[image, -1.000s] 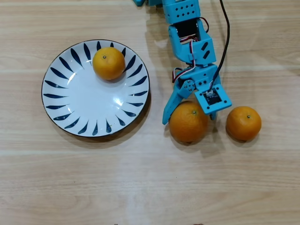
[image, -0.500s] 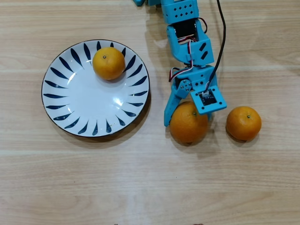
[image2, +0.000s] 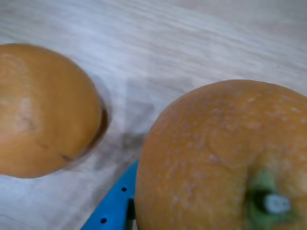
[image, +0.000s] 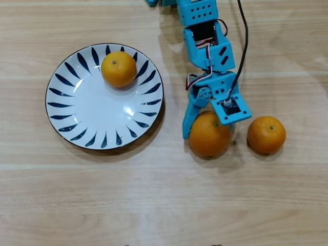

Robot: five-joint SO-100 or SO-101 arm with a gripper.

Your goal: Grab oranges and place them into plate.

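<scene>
Overhead view: end effector (image: 209, 134) partly covers large orange (image: 210, 137), grip unclear

A pale, light-brown wood-grain laminate worktop (image: 154, 205) fills the overhead view, its planks running side to side with faint seams between them. A thin black cable (image: 246, 36) trails down from the top edge, curving across the boards at upper right.

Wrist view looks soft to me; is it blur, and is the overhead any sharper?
Wrist view: the left orange is smeared and out of focus, while the gripped orange shows its dimples. Overhead view: sharp, evenly lit, with mild glare on the plate.
</scene>
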